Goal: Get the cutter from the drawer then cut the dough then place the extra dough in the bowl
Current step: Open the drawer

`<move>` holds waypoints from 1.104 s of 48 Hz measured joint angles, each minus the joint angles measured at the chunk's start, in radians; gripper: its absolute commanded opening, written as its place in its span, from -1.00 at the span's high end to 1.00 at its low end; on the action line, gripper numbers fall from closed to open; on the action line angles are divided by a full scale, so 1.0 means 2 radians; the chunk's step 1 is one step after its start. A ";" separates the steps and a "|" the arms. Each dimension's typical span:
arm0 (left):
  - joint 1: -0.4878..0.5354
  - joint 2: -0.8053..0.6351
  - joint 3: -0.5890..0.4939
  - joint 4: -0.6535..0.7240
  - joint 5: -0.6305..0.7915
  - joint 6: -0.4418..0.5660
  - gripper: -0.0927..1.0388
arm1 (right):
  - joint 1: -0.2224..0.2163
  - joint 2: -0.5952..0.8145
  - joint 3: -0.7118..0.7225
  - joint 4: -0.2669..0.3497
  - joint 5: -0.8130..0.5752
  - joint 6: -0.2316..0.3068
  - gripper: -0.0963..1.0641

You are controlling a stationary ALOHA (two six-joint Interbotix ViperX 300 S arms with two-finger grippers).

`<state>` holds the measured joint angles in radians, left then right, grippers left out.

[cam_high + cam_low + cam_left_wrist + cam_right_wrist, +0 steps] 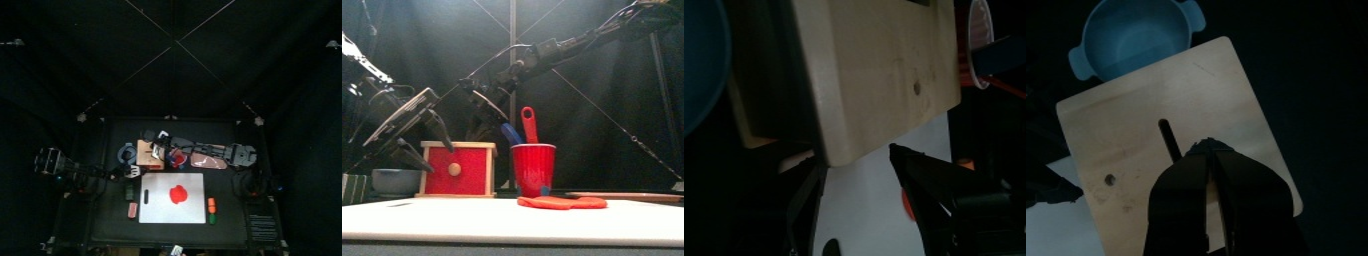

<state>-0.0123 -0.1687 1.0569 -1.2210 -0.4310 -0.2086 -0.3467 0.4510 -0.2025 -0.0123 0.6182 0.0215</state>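
Above the wooden box [1133,120], right tool [1211,148] pressed together, likely steadying it; left tool [855,165] spread beside its drawer front [456,170].

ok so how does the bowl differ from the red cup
The bowl is blue-grey, low and wide; the red cup is tall and narrow. The bowl looks empty in the right wrist view; the cup holds a blue knife and a red knife. The bowl stands left of the wooden box, the cup right of it. Both are upright, behind the white board.
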 measured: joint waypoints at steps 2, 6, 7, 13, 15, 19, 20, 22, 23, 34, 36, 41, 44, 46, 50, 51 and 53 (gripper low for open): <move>0.002 0.007 -0.005 0.000 -0.001 -0.001 -0.71 | 0.000 0.001 0.000 0.000 0.001 0.000 0.76; 0.002 0.021 -0.011 -0.001 -0.002 -0.001 -0.71 | 0.000 0.002 -0.002 0.000 0.002 -0.002 0.76; 0.003 0.025 -0.012 0.000 -0.002 -0.001 -0.71 | 0.000 0.001 -0.002 0.000 0.002 -0.002 0.76; 0.003 0.037 -0.016 -0.011 -0.002 -0.001 -0.69 | 0.000 0.002 -0.001 -0.001 0.002 -0.002 0.76; 0.003 0.038 -0.017 -0.016 -0.003 0.000 -0.68 | 0.001 0.002 -0.002 -0.001 0.002 -0.002 0.76; 0.003 0.041 -0.017 -0.020 -0.009 -0.001 -0.65 | 0.001 0.001 -0.002 -0.001 0.002 -0.002 0.76; 0.003 0.041 -0.018 -0.020 -0.012 0.000 -0.64 | 0.001 0.002 -0.002 -0.002 0.002 -0.002 0.76; 0.004 0.041 -0.019 -0.021 -0.016 0.000 -0.61 | 0.002 0.002 -0.002 -0.002 0.001 -0.003 0.76; 0.003 0.041 -0.020 -0.021 -0.017 -0.001 -0.60 | 0.002 0.002 -0.002 -0.002 0.000 -0.003 0.76; 0.003 0.046 -0.025 -0.021 -0.019 0.000 -0.38 | 0.002 0.003 -0.002 -0.003 -0.001 -0.004 0.76; 0.003 0.047 -0.026 -0.021 -0.019 0.000 -0.33 | 0.002 0.003 -0.002 -0.003 -0.002 -0.004 0.76; 0.004 0.047 -0.027 -0.021 -0.019 -0.001 -0.24 | 0.002 0.003 -0.002 -0.003 -0.002 -0.005 0.76; 0.002 0.047 -0.027 -0.026 -0.018 -0.001 -0.24 | 0.003 0.004 -0.002 -0.003 -0.002 -0.005 0.76; 0.002 0.047 -0.028 -0.031 -0.018 -0.002 -0.24 | 0.002 0.005 -0.002 -0.004 -0.002 -0.005 0.76; -0.007 0.047 -0.028 -0.040 -0.018 -0.001 -0.24 | 0.002 0.005 -0.002 -0.003 -0.004 -0.004 0.76; -0.009 0.048 -0.028 -0.042 -0.018 -0.001 -0.24 | 0.002 0.005 -0.003 -0.004 -0.003 -0.005 0.76; -0.015 0.048 -0.029 -0.048 -0.019 -0.001 -0.24 | 0.002 0.005 -0.002 -0.004 -0.003 -0.005 0.76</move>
<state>-0.0414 -0.0736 0.9986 -1.3177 -0.4694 -0.2102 -0.3421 0.4617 -0.2071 -0.0199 0.6121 0.0123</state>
